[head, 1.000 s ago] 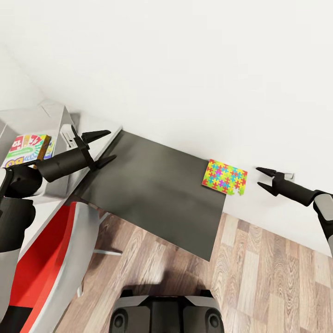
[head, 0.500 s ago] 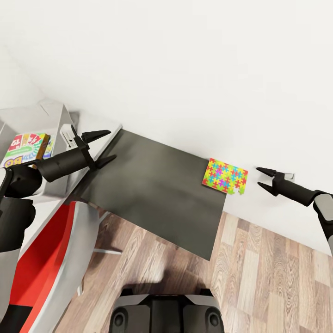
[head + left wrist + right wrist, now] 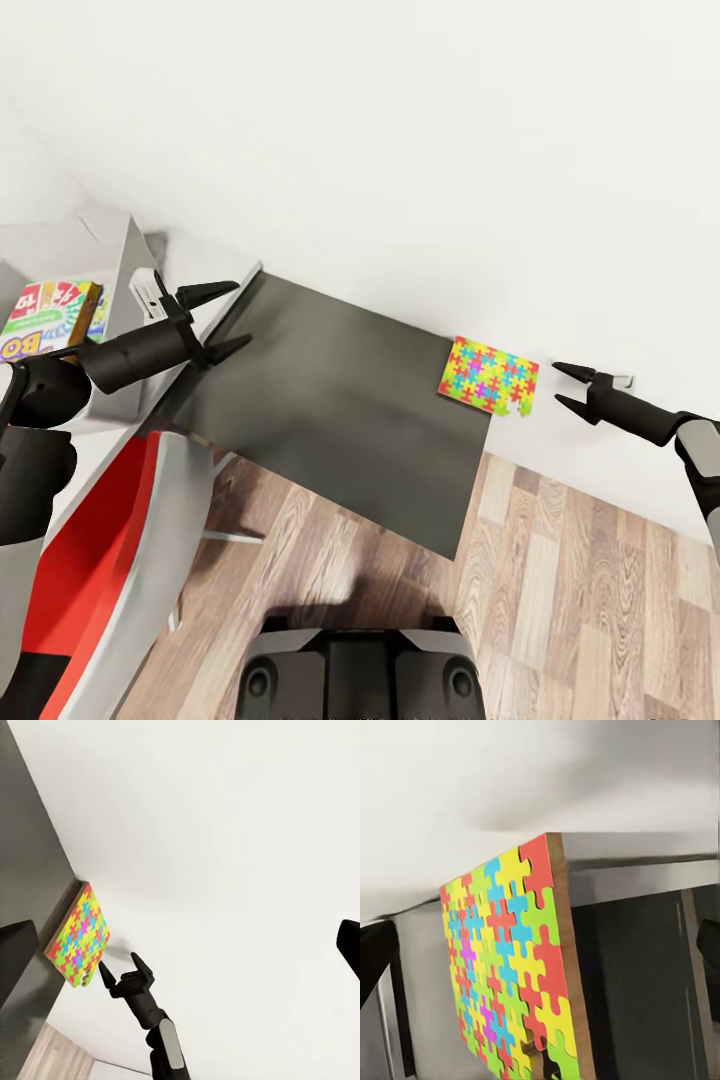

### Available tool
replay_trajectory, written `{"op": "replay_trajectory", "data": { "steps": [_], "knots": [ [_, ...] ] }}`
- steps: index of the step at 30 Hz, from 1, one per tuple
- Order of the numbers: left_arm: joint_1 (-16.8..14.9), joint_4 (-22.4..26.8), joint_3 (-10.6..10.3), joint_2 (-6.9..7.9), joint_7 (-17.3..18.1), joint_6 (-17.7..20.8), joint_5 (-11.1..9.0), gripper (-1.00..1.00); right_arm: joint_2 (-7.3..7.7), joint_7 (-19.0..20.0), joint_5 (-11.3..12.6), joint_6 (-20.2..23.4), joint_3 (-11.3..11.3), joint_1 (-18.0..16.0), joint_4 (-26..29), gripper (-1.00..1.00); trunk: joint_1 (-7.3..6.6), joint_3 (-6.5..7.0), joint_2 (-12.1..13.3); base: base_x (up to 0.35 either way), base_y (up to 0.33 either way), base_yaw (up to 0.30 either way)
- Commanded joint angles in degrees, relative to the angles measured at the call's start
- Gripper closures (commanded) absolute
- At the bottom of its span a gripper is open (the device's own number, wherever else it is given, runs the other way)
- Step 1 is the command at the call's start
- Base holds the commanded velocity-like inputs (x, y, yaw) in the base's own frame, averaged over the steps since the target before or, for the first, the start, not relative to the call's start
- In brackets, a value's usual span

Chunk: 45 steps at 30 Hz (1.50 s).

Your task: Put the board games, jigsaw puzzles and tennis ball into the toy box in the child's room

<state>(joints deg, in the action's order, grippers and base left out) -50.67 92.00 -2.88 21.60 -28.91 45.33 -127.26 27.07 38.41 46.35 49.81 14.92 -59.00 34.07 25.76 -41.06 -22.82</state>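
A white wall backs the dark surface point(image 3: 330, 400) (a jigsaw point(image 3: 489, 375) overhangs its far corner); left claw point(image 3: 222, 318) and right claw point(image 3: 565, 386) gape empty.

Your head view cuts the Skip-Bo box point(image 3: 45, 318) at its left edge, and your left arm point(image 3: 40, 400) covers its near corner; the blue box point(image 3: 98, 314) tucked beside it shows only a sliver, too little to read. In the right wrist view the puzzle point(image 3: 510, 967) runs off the frame's edge, so its far corner and the gap where a piece looks missing can't be made out fully. The right hand point(image 3: 120, 973) is small in the left wrist view.
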Motion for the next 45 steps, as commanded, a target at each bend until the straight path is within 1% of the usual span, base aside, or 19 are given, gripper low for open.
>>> {"op": "replay_trajectory", "data": {
  "steps": [1,22,37,45],
  "knots": [
    [0.0,0.0,0.0,0.03,-0.5,-0.1,-0.6,-1.0,-0.03,0.2,-0.1,0.3,0.2,-0.1,0.0,-1.0,0.03,-0.16,-0.1,0.0,0.0,0.0],
    [-0.1,0.0,0.0,0.04,-0.5,0.0,-0.6,-1.0,-0.17,0.2,-0.1,0.4,0.1,-0.1,-0.1,-1.0,0.03,-2.03,-0.1,0.0,0.0,0.0],
    [-0.1,0.0,0.0,0.05,-0.5,0.0,-0.6,-1.0,-0.13,0.2,-0.1,0.3,0.2,-0.1,0.0,-1.0,0.03,-2.32,-0.1,0.0,0.0,0.007],
    [-0.1,0.0,0.0,0.09,-0.5,0.0,-0.6,-1.0,-0.05,0.2,0.0,0.3,0.2,-0.1,0.0,-1.0,0.03,-2.34,-0.1,0.0,0.0,0.151]
  ]
}}
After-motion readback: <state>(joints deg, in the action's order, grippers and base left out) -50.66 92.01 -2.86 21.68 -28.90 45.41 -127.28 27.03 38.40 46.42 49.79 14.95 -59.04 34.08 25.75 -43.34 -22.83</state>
